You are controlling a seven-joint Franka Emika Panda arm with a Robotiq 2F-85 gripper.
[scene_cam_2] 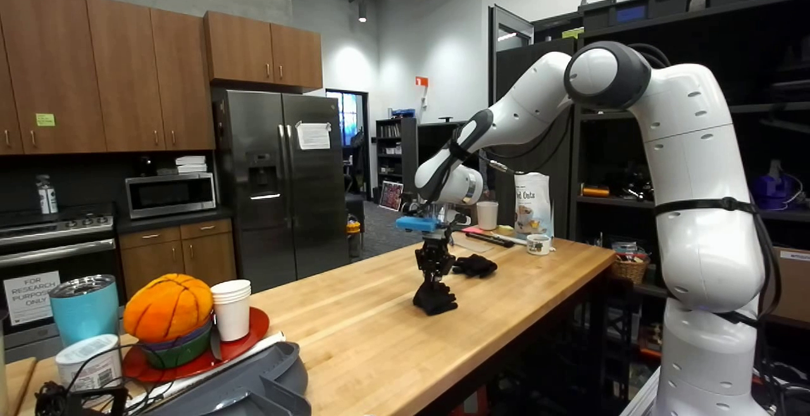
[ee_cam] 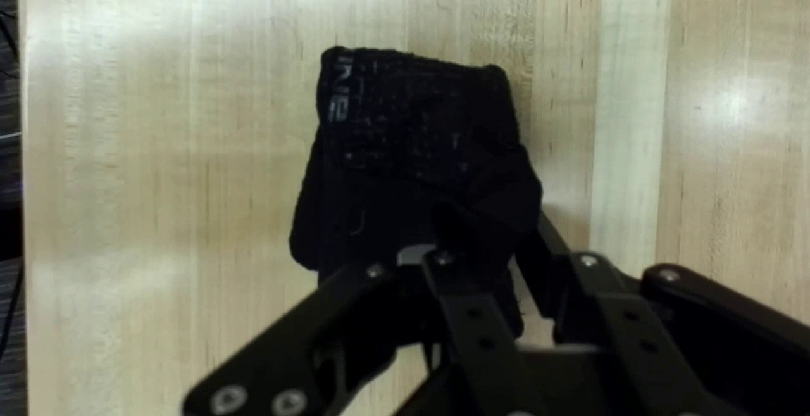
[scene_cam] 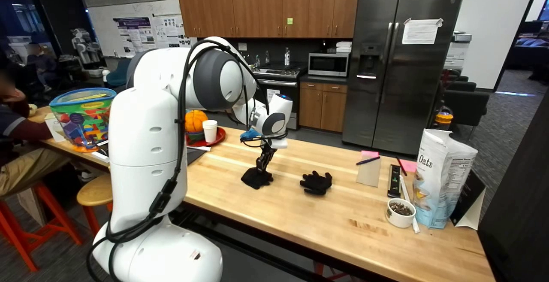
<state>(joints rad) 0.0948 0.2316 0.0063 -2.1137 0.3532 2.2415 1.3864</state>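
Operator: Where's the glove (ee_cam: 411, 131)?

Spotter: Lying folded on the desk (scene_cam: 223, 174), directly below your claw (ee_cam: 490, 235). The other glove (scene_cam: 316, 183) lies near it, apart, in both exterior views.

Operator: And the claw?

Spotter: Your fingers stand at a middling gap, one each side of some bunched cloth. It's black on black, so I can't make out whether they pinch it.

Operator: How should it handle?

Spotter: Light, soft and limp, I'd judge, and hard to damage. Favour a thick fold; a single layer could slip from you.
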